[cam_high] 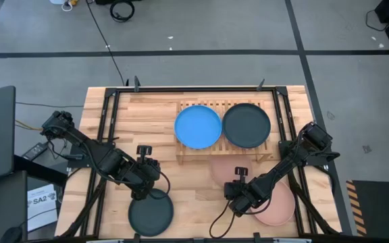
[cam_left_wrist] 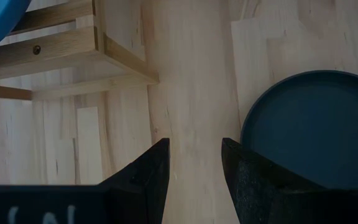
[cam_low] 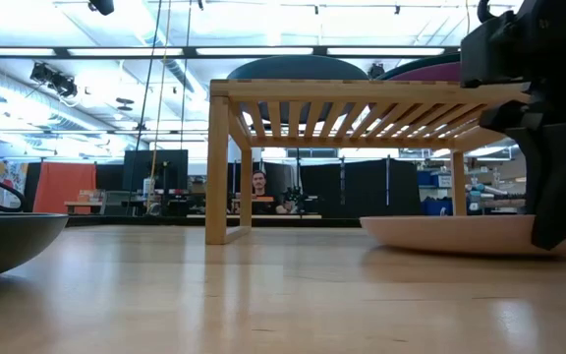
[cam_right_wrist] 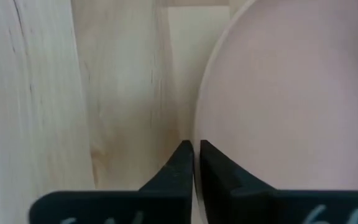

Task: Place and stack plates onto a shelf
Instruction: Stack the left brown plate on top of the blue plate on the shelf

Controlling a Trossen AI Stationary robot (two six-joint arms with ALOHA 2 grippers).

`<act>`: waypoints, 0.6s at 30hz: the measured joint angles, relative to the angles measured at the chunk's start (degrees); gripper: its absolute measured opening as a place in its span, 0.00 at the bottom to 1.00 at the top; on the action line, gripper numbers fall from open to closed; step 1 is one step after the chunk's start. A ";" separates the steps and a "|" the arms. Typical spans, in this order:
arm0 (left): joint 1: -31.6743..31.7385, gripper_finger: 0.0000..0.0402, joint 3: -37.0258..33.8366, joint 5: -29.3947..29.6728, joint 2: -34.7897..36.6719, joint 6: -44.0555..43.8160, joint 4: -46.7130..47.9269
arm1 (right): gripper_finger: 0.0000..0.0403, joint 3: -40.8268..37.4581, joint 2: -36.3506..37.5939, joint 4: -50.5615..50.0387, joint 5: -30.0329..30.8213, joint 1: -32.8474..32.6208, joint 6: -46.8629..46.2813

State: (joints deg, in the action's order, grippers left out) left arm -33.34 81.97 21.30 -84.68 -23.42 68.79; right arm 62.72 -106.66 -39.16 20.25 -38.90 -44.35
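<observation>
The slatted wooden shelf [cam_high: 225,138] carries a bright blue plate [cam_high: 198,127] and a charcoal plate [cam_high: 246,125]; the low view shows a purple plate rim [cam_low: 430,71] on top. A dark teal plate [cam_high: 150,211] lies flat on the table near the near edge. My left gripper [cam_left_wrist: 194,163] hovers open over bare wood at that plate's far rim [cam_left_wrist: 253,118]. A salmon pink plate [cam_high: 277,204] lies at the near right. My right gripper [cam_right_wrist: 196,155] sits at the near rim of the pinkish plate by the shelf, nearly shut. A second pinkish plate [cam_high: 228,169] lies by the shelf's near side. My right gripper has its two fingers closed on the near rim of the pinkish plate by the shelf, one finger [cam_right_wrist: 219,168] over the plate's inside and the other [cam_right_wrist: 179,165] outside it. It comes slanting down from the table's right. The plate lies flat on the table.
The shelf's near left leg [cam_left_wrist: 129,68] stands just beyond my left gripper. Black frame rails [cam_high: 107,121] run along the table's left and right sides. Bare wood [cam_high: 194,196] lies between the two arms. A person sits in the room behind [cam_low: 259,192].
</observation>
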 joint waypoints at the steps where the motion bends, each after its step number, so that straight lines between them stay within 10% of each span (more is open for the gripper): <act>1: 0.00 0.37 0.00 -0.02 0.00 0.00 -0.02 | 0.04 0.00 0.01 0.08 -0.01 -0.04 0.00; 18: 0.00 0.37 0.00 -0.04 0.00 -0.02 -0.18 | 0.04 4.08 -0.05 0.64 -2.82 -1.81 7.69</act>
State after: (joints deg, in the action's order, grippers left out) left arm -33.34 81.97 21.26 -84.68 -23.44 68.62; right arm 66.80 -106.72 -38.52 17.43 -40.71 -36.66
